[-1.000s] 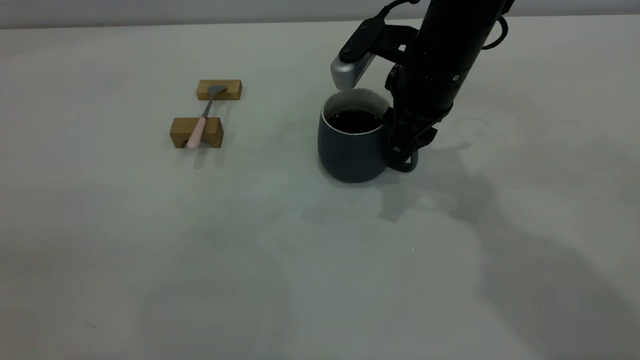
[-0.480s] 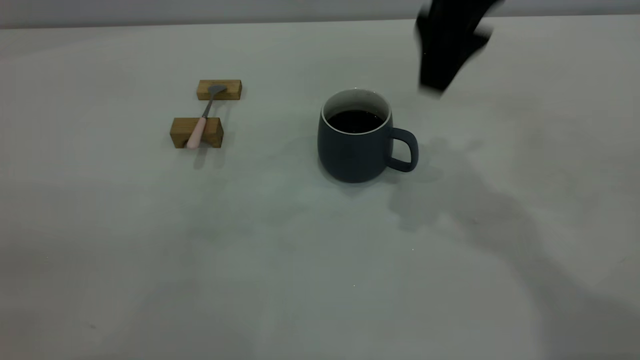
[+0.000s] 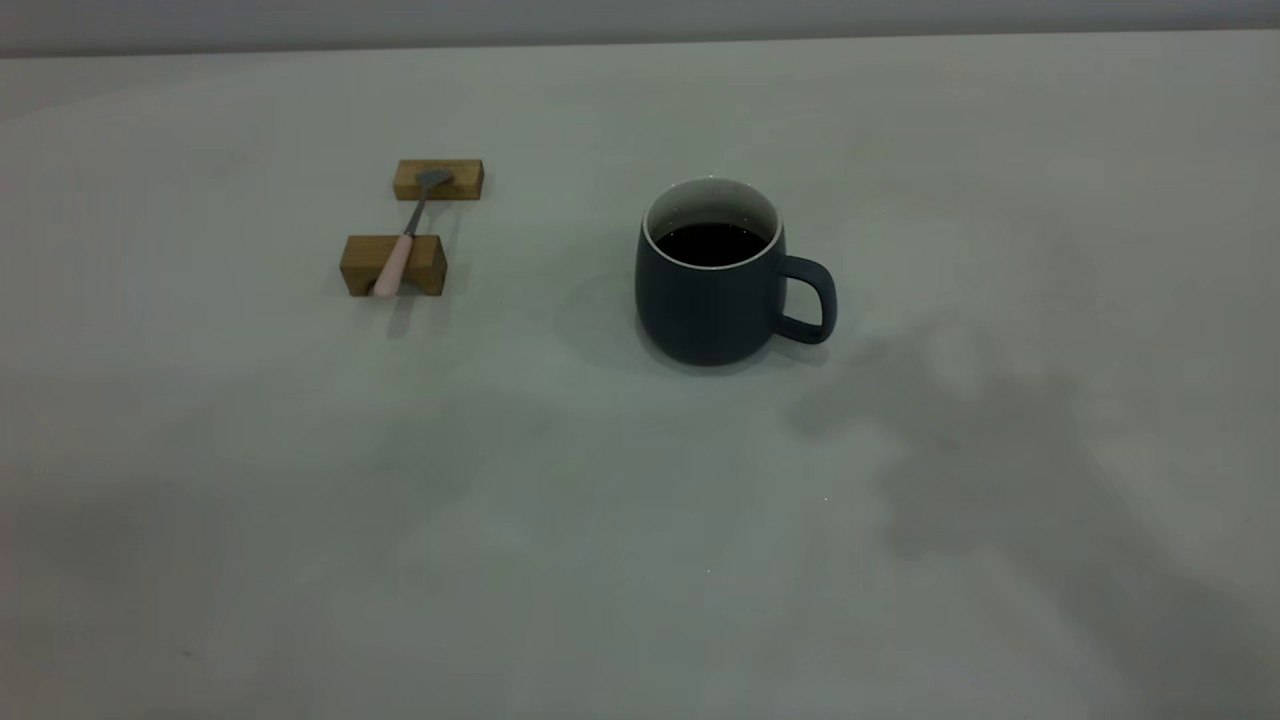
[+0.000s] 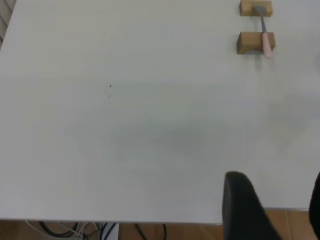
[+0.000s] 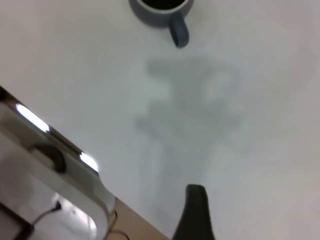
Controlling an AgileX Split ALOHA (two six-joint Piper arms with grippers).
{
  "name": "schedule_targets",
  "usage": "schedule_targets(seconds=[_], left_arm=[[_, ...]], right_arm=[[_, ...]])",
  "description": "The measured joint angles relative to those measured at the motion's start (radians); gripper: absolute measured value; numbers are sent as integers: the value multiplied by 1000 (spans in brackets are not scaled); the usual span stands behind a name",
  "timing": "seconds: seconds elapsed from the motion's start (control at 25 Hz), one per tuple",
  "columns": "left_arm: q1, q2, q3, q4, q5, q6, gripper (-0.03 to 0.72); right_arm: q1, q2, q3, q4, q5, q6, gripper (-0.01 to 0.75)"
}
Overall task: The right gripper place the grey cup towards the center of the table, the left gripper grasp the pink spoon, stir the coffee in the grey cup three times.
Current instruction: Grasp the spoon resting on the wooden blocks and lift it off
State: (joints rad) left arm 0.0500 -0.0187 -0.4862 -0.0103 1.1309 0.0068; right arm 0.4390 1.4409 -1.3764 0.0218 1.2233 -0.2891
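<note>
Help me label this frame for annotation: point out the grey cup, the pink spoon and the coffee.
grey cup (image 3: 700,310), exterior view, on the front of its dark outer wall.
pink spoon (image 3: 392,268), exterior view, on the pale pink handle resting on the nearer wooden block.
coffee (image 3: 711,243), exterior view, on the middle of the dark liquid surface.

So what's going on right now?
Grey cup set down mid-table, coffee inside. Pink spoon untouched across two wooden blocks. Nothing between them.

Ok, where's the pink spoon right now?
In the exterior view the spoon is at the left, bridging two wooden blocks, well left of the cup.
</note>
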Motion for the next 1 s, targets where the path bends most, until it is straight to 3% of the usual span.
schedule_targets(seconds=[0.2,0.52,0.72,1.0], left_arm=[[0,0,0,0,0,0,402],[0,0,0,0,0,0,402],[0,0,0,0,0,0,402],[0,0,0,0,0,0,402]], right_arm=[[0,-225,156,-8,5,124,700],[-8,-737,547,1,14,200,700],[-129,-1060,709,10,14,207,689],[-329,-1280,822,31,-28,218,676]])
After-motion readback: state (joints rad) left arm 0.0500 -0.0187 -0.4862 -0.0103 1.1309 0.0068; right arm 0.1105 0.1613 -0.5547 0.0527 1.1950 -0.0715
